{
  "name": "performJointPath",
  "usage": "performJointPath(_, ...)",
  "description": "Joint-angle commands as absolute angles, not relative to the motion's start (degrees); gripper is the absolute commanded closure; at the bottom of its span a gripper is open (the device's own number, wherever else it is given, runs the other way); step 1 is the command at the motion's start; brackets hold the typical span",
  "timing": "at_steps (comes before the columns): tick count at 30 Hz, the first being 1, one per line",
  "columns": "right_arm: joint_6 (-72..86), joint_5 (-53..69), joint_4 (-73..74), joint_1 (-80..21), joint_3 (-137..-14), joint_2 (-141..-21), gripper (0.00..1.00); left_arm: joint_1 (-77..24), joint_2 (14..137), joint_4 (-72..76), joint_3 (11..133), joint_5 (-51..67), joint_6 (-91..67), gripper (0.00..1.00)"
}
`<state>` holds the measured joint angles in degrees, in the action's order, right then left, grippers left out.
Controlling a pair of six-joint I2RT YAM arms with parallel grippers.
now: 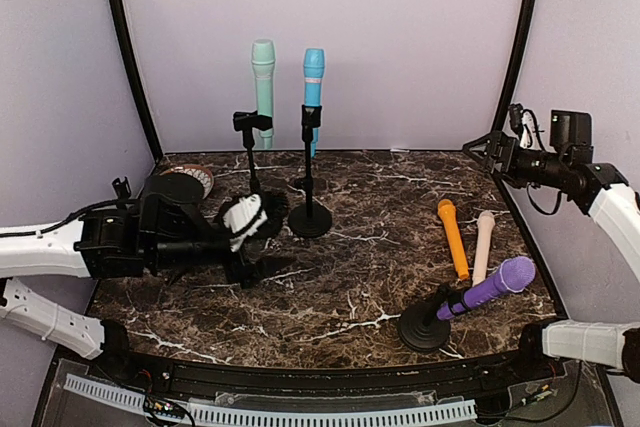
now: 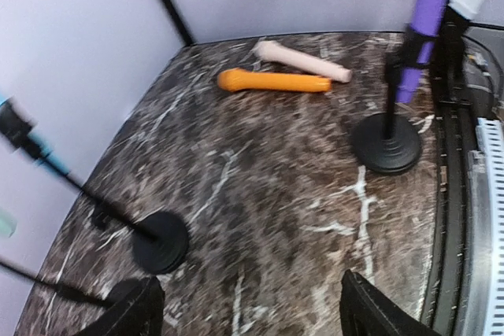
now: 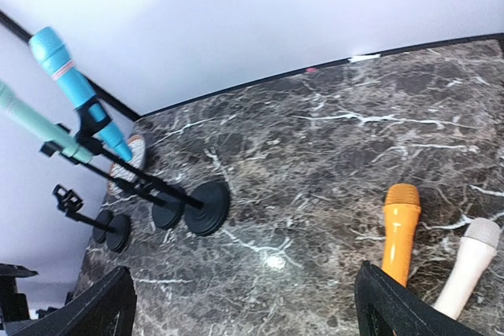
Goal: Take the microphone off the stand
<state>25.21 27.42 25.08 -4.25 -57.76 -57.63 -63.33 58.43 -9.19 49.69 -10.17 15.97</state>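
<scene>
Three microphones sit in black stands. A mint one (image 1: 262,82) (image 3: 38,126) and a blue one (image 1: 313,82) (image 3: 72,84) stand upright at the back. A purple one (image 1: 495,287) (image 2: 426,17) leans on a stand with a round base (image 1: 425,329) (image 2: 386,144) at the front right. An orange microphone (image 1: 453,237) (image 3: 398,230) and a beige one (image 1: 483,245) (image 3: 470,260) lie flat on the marble. My left gripper (image 1: 247,229) (image 2: 248,320) hovers low, left of the blue stand's base (image 1: 310,219), open and empty. My right gripper (image 1: 492,152) (image 3: 248,312) hangs high at the back right, open and empty.
A short black stand with an empty clip (image 3: 64,196) stands left of the mint one. A round dish (image 1: 188,181) (image 3: 132,164) lies at the back left corner. Black frame posts run up both sides, and a cable tray (image 1: 270,412) lines the near edge.
</scene>
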Motion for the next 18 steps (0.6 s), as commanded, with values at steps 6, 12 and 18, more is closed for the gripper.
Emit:
performJointPath(6, 22.23, 43.81, 21.70, -4.75, -54.15, -53.21, 0.01, -70.05, 84.68, 7.29, 62.83, 21.37, 12.68, 0.18)
performJointPath(12, 22.29, 49.36, 20.02, -4.81, -52.20, -50.29, 0.01, -69.93, 100.65, 5.73, 75.35, 31.79, 13.93, 0.18)
performJointPath(18, 23.39, 51.27, 18.38, -4.91, -51.33, -48.13, 0.01, -68.58, 112.18, 4.55, 87.50, 37.96, 12.93, 0.18)
